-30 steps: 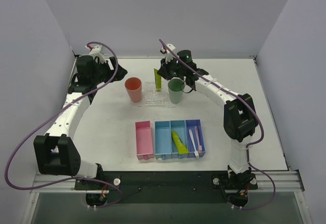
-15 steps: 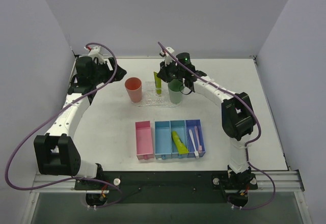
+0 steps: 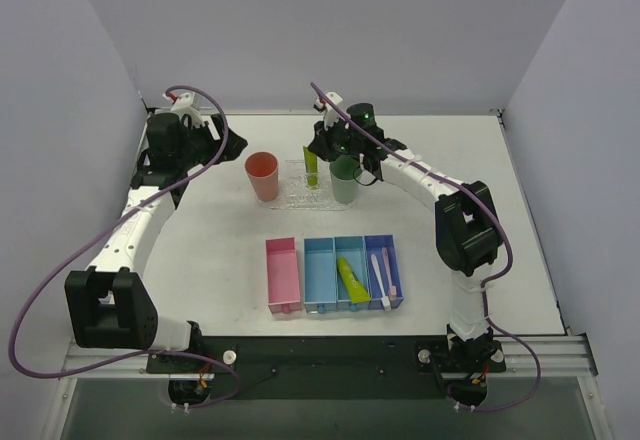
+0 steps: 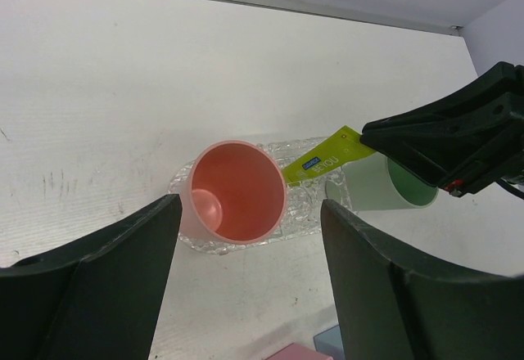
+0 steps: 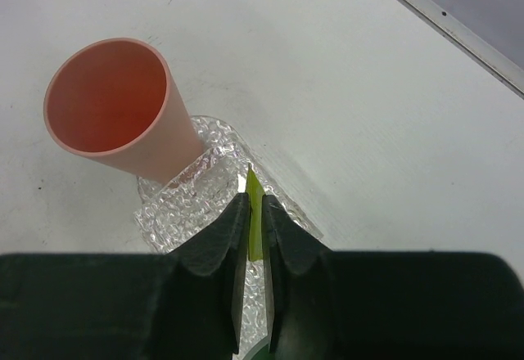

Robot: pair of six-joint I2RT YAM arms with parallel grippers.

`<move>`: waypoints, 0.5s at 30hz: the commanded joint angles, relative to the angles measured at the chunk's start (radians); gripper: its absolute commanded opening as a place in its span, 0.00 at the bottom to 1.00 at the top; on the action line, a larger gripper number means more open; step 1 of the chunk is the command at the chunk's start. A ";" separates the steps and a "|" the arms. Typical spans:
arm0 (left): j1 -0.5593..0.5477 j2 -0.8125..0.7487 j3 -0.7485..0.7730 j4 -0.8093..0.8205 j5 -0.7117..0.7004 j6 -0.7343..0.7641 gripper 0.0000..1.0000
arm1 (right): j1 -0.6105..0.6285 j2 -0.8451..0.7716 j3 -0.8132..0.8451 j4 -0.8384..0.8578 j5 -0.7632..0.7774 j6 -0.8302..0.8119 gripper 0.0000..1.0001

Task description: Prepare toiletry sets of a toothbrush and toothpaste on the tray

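The toothpaste (image 3: 311, 165) hangs over the middle of the tray (image 3: 292, 194), flat end up and cap end pointing down at the bumpy plastic, leaning a little off upright. I cannot tell whether its lower end touches the tray. It looks light, and its flat, soft body probably dents under pressure, so a hard squeeze would buckle it or push paste toward the cap. The crimped flat end is likely the stiffest place to hold it, and that is where the right gripper (image 5: 255, 204) has it. The jaws are closed narrowly on the two broad faces, with the thin edge showing between them. The glossy skin could slide in a light pinch, and a tube this slim and tapered will probably topple if let go on end, so it may need leaning or laying down. On the tray, a pink cup (image 3: 262, 175) stands at one end and a green cup (image 3: 346, 180) at the other, with the tube between them. The left gripper (image 4: 246, 213) hovers well off the tray on the pink cup's side, its jaws spread wide and empty. On the arm-base side of the tray, well apart from it, the bins (image 3: 283, 278) hold a second toothpaste (image 3: 351, 280) and two toothbrushes (image 3: 380, 275).
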 commanded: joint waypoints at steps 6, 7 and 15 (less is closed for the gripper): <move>0.008 -0.041 -0.010 0.053 0.017 0.000 0.79 | 0.005 -0.005 0.005 0.058 -0.042 -0.022 0.11; 0.008 -0.043 -0.011 0.054 0.015 0.000 0.79 | 0.006 -0.005 0.007 0.058 -0.042 -0.022 0.12; 0.008 -0.051 -0.014 0.048 0.024 0.000 0.79 | 0.014 -0.024 0.053 0.051 -0.043 0.017 0.31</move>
